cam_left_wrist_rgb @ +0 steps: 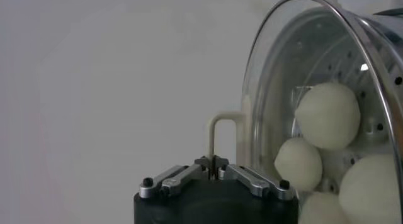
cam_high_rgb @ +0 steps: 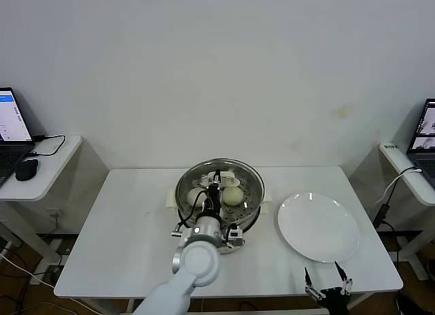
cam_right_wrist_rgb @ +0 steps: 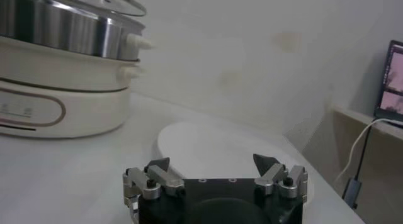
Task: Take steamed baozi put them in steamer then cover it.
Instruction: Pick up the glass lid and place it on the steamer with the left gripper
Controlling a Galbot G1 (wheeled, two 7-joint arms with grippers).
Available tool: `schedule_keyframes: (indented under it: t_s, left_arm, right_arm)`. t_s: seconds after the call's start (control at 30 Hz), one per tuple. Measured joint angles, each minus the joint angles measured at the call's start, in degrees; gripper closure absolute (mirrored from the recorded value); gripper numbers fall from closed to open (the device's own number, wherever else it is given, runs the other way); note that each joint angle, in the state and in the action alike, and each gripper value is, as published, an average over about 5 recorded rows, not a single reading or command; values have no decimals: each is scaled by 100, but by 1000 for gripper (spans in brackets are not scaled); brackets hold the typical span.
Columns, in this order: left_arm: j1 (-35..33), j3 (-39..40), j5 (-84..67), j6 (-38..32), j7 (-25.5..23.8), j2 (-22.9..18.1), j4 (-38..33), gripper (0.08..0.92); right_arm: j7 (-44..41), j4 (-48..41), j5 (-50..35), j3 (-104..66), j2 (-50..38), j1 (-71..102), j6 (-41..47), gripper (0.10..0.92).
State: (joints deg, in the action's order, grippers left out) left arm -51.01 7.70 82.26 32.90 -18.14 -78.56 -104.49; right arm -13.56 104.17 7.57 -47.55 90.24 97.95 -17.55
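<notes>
The left gripper (cam_high_rgb: 219, 181) hangs over the steamer (cam_high_rgb: 253, 205) in the middle of the counter (cam_high_rgb: 122, 247), its jaws closed on the cream-white bar handle of the cover (cam_left_wrist_rgb: 264, 106). In the left wrist view the two fingers (cam_left_wrist_rgb: 182, 177) meet at the handle's thin post, and the glass dome with its metal rim curves away just beyond the jaws. The cover lies over the steel pot; whether its rim is fully seated all the way round cannot be told, since the arm hides the near edge in the head view.

Through the glass, the steamed baozi (cam_left_wrist_rgb: 327, 115) rest on the perforated tray. Four pale rounds show in the left wrist view, packed close and touching one another. From the head view only two can be made out, one on either side of the gripper.

The right gripper (cam_high_rgb: 328, 286) waits at the near edge of the counter, well apart from the steamer, its jaws standing wide open and holding nothing. Just beyond those open jaws lies a flat white plate (cam_high_rgb: 318, 228), bare. In the right wrist view the steamer's cream base and steel wall rise farther off to one side of the plate.

Side desks with a laptop (cam_high_rgb: 12, 121) stand off to either side of the counter.
</notes>
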Motion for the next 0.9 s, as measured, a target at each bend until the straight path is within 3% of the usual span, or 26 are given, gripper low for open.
schedule_keyframes:
  t_s: [0.9]
  left_arm:
    - [-100,-158,64,-111,126,-158,277,877]
  right_arm:
    - [-28,-50,59,62,-15,8,-72,203]
